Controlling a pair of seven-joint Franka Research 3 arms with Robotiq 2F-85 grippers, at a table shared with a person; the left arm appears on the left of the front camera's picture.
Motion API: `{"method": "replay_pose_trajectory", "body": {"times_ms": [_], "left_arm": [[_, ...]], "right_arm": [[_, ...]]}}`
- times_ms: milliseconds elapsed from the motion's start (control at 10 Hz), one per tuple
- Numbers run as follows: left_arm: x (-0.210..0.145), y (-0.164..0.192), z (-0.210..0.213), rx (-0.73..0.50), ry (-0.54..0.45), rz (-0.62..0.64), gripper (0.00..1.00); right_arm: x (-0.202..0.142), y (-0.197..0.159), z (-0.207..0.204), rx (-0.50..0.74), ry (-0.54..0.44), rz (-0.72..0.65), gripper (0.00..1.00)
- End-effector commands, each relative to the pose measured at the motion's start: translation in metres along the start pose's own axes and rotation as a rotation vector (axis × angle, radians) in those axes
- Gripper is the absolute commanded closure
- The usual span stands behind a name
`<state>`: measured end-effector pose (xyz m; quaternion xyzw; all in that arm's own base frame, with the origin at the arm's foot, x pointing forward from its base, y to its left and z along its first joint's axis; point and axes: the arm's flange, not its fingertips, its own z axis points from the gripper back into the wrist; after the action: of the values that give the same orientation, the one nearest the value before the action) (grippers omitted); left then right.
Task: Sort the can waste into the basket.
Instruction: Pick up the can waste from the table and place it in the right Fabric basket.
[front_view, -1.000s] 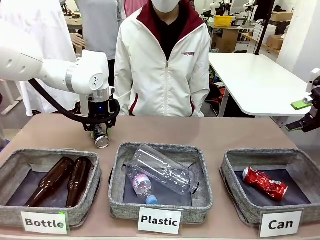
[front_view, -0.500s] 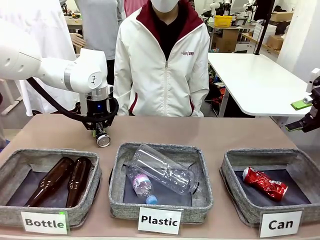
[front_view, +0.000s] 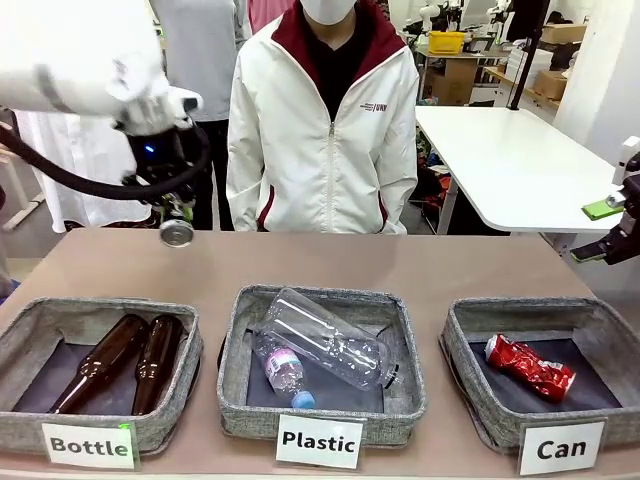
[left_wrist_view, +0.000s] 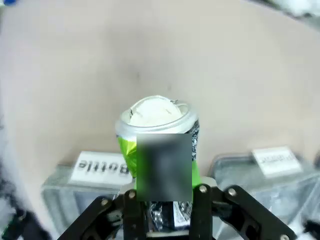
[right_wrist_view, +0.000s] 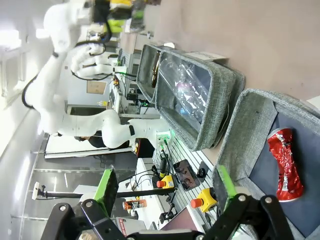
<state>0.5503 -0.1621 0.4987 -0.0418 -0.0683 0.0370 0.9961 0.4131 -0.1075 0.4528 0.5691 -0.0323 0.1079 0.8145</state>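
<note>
The left gripper (front_view: 174, 222) hangs high over the far left of the surface (front_view: 400, 262), and its fingers are pinching the black can (front_view: 177, 232), lifted clear of the tabletop with its silver end facing the front camera. In the left wrist view the left gripper (left_wrist_view: 162, 202) shows that same can (left_wrist_view: 157, 140) clamped between the fingers, green-yellow print down its side and a dented pale end pointing away, with the brown surface beyond it.

Over on the right, the right gripper (front_view: 612, 232) hovers at the picture's edge, above and behind the Can basket (front_view: 470, 325). The right wrist view shows the right gripper (right_wrist_view: 162, 192) with its green-padded fingers (right_wrist_view: 107, 185) spread wide, nothing between them.

The crushed red can (front_view: 530, 366) lies inside the Can basket on the dark lining, toward its middle; the wrist view shows it (right_wrist_view: 283, 162) there too. The white card (front_view: 561, 447) reading "Can" stands in front.

The middle basket (front_view: 240, 330), marked "Plastic", holds clear plastic bottles (front_view: 325, 345). The left basket (front_view: 35, 310), marked "Bottle", holds two brown glass bottles (front_view: 125, 362) side by side. A person in a white jacket (front_view: 325, 130) stands at the far side.
</note>
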Motion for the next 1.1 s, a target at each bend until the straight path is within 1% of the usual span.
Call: {"method": "replay_pose_trajectory", "body": {"times_ms": [0,100,200,300,400,500,600,900,1000], "left_arm": [[-0.067,0.03,0.027,-0.013,0.081,-0.29,1.0],[-0.092,0.043,0.037,-0.04,0.124,-0.535,1.0],[-0.115,0.057,0.042,-0.1,0.121,-0.699,1.0],[-0.128,0.07,0.041,-0.211,0.138,-0.886,1.0],[-0.128,0.082,0.038,-0.239,0.11,-1.008,1.0],[-0.116,0.089,0.037,-0.234,0.106,-0.971,1.0],[-0.135,0.059,0.044,-0.124,0.094,-0.762,1.0],[-0.135,0.059,0.044,-0.124,0.094,-0.762,1.0],[-0.134,0.066,0.041,-0.148,0.094,-0.81,0.64]], "right_arm": [[-0.001,0.0,0.0,-0.008,-0.002,0.022,0.0],[-0.001,0.0,0.0,-0.008,-0.002,0.022,0.0],[-0.001,0.0,0.0,-0.008,-0.002,0.022,0.0],[-0.001,0.0,0.0,-0.008,-0.002,0.022,0.0],[-0.001,0.0,0.0,-0.008,-0.002,0.022,0.0],[-0.001,0.0,0.0,-0.008,-0.002,0.022,0.0],[-0.001,0.0,0.0,-0.008,-0.002,0.022,0.0],[-0.001,0.0,0.0,-0.008,-0.002,0.022,0.0],[-0.001,0.0,0.0,-0.008,-0.002,0.022,0.0]]}}
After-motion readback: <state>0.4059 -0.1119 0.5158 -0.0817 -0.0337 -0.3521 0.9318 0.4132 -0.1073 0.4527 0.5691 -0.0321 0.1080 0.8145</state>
